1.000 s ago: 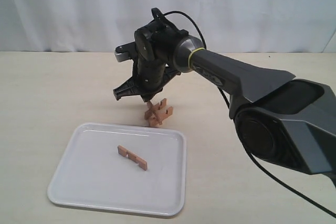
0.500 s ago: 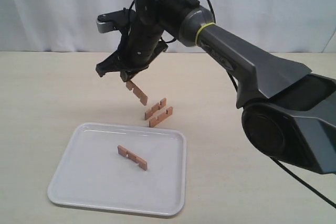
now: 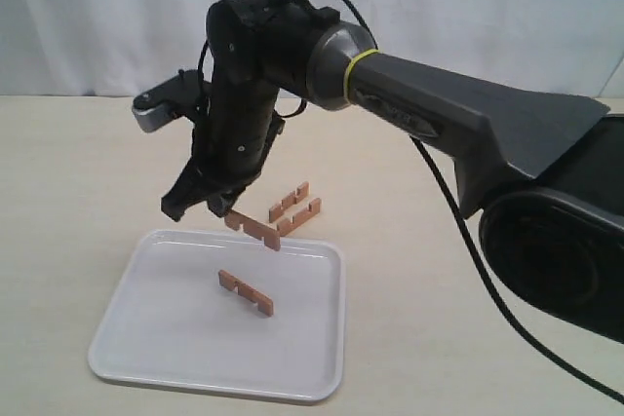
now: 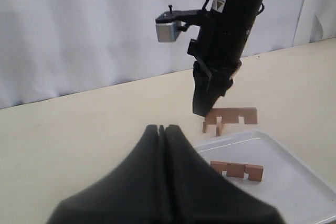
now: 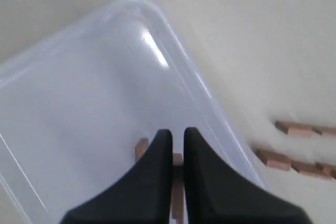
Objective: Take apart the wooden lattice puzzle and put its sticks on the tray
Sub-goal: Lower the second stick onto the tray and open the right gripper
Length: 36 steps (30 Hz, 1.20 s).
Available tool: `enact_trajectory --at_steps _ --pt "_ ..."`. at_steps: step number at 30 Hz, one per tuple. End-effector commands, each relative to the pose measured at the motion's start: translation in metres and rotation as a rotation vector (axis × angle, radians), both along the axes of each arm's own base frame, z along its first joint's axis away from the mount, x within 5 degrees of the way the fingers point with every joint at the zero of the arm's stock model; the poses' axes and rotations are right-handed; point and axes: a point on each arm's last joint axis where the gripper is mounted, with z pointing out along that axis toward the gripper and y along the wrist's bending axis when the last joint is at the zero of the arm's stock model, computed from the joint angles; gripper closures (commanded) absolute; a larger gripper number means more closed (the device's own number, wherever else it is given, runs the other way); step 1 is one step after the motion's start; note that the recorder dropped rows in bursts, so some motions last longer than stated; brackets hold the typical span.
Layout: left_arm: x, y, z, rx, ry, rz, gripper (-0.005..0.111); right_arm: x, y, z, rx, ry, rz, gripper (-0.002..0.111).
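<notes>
My right gripper (image 3: 222, 209) reaches across the middle and is shut on one end of a notched reddish-brown stick (image 3: 255, 230). It holds the stick in the air just above the far rim of the white tray (image 3: 117, 367). In the right wrist view that stick (image 5: 177, 182) shows between the gripper's (image 5: 177, 132) fingers. Another stick (image 3: 246, 292) stands on edge in the tray. No crossed lattice shows; two sticks (image 3: 290, 202) (image 3: 300, 216) stand side by side on the table behind the tray. My left gripper (image 4: 161, 128) is shut on nothing, off to the left.
A beige table (image 3: 78, 163) stretches all round the tray, with a white curtain (image 3: 97, 17) behind it. The right arm's dark body (image 3: 546, 241) fills the right side of the exterior view, trailing a black cable (image 3: 468, 270).
The right gripper pulled one stick up out of the lattice, swung left and came over the tray's far edge. The two sticks left behind now stand on edge.
</notes>
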Motion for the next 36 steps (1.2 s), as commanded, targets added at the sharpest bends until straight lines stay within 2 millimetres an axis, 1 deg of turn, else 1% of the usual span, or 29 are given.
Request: enact_trajectory --at_steps 1,5,8,10,12,16,20,27,32,36 --pt "0.0 0.0 0.001 -0.014 -0.005 -0.004 0.107 -0.004 -0.018 -0.005 -0.099 -0.002 0.016 0.104" --pt "0.0 0.0 0.001 -0.014 -0.005 -0.004 0.107 -0.017 -0.03 -0.007 -0.146 0.032 0.022 0.104" --pt "0.0 0.0 0.001 -0.014 -0.005 -0.004 0.107 -0.023 -0.034 -0.006 -0.113 -0.013 0.03 0.104" --pt "0.0 0.0 0.001 -0.014 -0.005 -0.004 0.107 -0.028 -0.038 -0.011 -0.107 -0.018 0.029 0.104" --pt "0.0 0.0 0.001 -0.014 -0.005 -0.004 0.107 -0.031 -0.041 -0.02 -0.102 -0.026 0.034 0.104" --pt "0.0 0.0 0.001 -0.014 -0.005 -0.004 0.107 -0.034 -0.044 -0.038 -0.1 -0.025 0.027 0.104" --pt "0.0 0.0 0.001 -0.014 -0.005 -0.004 0.107 -0.033 -0.048 -0.048 -0.089 -0.042 0.019 0.104" --pt "0.0 0.0 0.001 -0.014 -0.005 -0.004 0.107 -0.033 -0.048 -0.06 -0.05 -0.089 0.016 0.104" --pt "0.0 0.0 0.001 -0.014 -0.005 -0.004 0.107 -0.033 -0.048 -0.065 -0.026 -0.118 0.014 0.104" --pt "0.0 0.0 0.001 -0.014 -0.005 -0.004 0.107 -0.031 -0.046 -0.068 -0.006 -0.12 -0.031 0.104"
